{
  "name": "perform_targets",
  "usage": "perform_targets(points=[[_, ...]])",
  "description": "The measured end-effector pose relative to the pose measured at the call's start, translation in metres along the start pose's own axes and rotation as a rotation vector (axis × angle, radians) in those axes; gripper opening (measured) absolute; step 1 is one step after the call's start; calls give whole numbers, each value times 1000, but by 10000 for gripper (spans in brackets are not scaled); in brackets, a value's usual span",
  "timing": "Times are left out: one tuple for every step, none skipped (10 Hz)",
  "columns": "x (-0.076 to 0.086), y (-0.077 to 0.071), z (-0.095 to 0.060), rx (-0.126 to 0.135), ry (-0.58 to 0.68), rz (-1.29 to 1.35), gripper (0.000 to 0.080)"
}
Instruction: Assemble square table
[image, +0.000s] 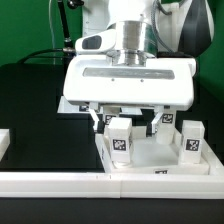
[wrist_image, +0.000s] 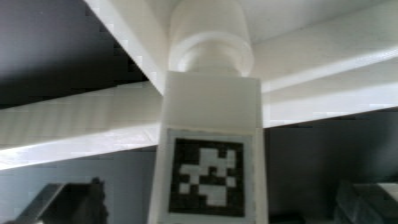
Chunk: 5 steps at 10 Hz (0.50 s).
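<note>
Square table (image: 150, 152) is white, with tagged legs (image: 121, 140) standing upright.

A green wall (image: 30, 25) stands behind the scene in the exterior view, evenly lit. A thin dark cable (image: 57, 22) hangs in front of it. Below lies a black table (image: 35, 105) with a matte top. A white rail (image: 60, 183) runs along its near edge, bright under the light
</note>
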<state>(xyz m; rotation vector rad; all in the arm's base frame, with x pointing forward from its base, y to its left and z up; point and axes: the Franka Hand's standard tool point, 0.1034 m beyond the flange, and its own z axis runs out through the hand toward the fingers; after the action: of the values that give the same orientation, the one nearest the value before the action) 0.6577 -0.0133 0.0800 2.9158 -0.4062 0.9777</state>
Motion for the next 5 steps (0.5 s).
perform_targets(points=[[0, 0, 0, 0, -2, 0, 649], [0, 1, 2, 20, -80, 8, 649], [11, -1, -2, 43, -131, 28, 649], [15, -6, -3, 65, -179, 35, 649], [20, -8, -3, 74, -194, 38, 649]])
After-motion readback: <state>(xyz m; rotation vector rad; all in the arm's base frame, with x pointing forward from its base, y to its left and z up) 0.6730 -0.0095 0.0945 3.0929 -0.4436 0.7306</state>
